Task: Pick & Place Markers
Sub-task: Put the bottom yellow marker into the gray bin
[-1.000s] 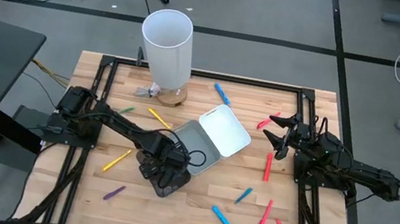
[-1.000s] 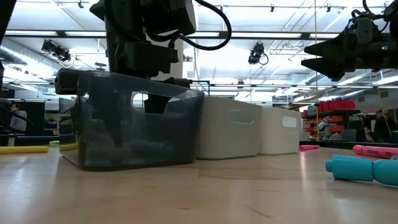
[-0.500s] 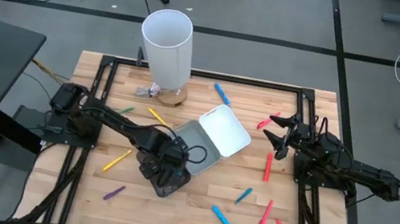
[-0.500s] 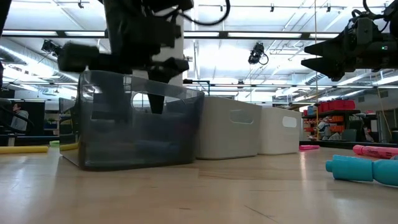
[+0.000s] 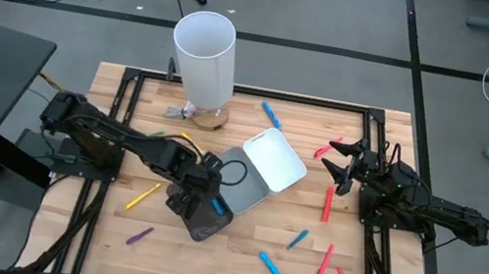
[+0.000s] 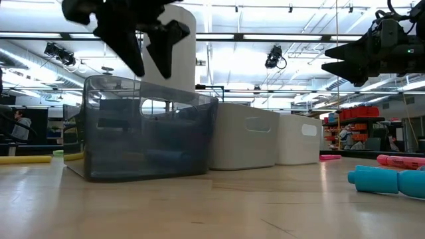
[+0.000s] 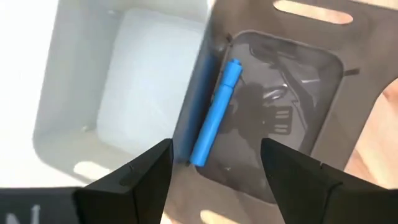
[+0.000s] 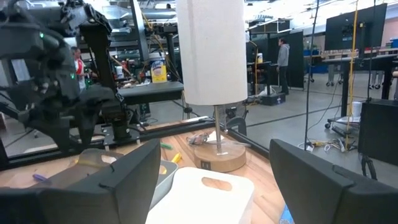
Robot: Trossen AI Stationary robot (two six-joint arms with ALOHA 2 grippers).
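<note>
A blue marker lies flat on the floor of the dark see-through tray, along the wall nearest the grey tray. My left gripper hangs open just above that dark tray, touching nothing; in the low view its fingers are clear of the rim. Other markers lie loose on the wood: red ones, blue ones, yellow ones and a purple one. My right gripper waits open above the table's right side.
A white tray adjoins the grey tray, and the three stand in a slanting row mid-table. A tall white cylinder stands on a wooden base at the far edge. Black frame rails run along the table's sides. People show in the room beyond.
My left gripper has risen out of the dark tray and stays above it. With the gripper out of the way, a blue marker now shows lying inside the dark tray.
</note>
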